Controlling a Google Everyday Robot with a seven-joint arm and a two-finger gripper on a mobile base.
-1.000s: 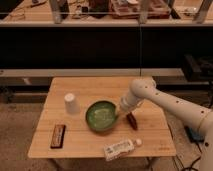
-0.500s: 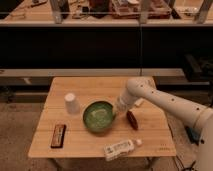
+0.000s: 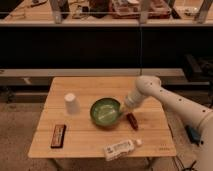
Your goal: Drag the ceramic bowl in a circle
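The ceramic bowl (image 3: pixel 105 112) is round, shallow and green with a glossy inside, and sits near the middle of the wooden table (image 3: pixel 90 142). My white arm reaches in from the right, and the gripper (image 3: pixel 123 107) is down at the bowl's right rim, touching or right against it. A small white upside-down cup (image 3: pixel 71 104) stands to the left of the bowl.
A red object (image 3: pixel 132 120) lies just right of the bowl, under the arm. A white bottle (image 3: pixel 119 149) lies on its side near the front edge. A dark flat bar (image 3: pixel 58 136) lies at the front left. Shelving stands behind the table.
The bowl has shifted slightly right and toward the back of the table, with the gripper following at its right rim. The other objects have not moved.
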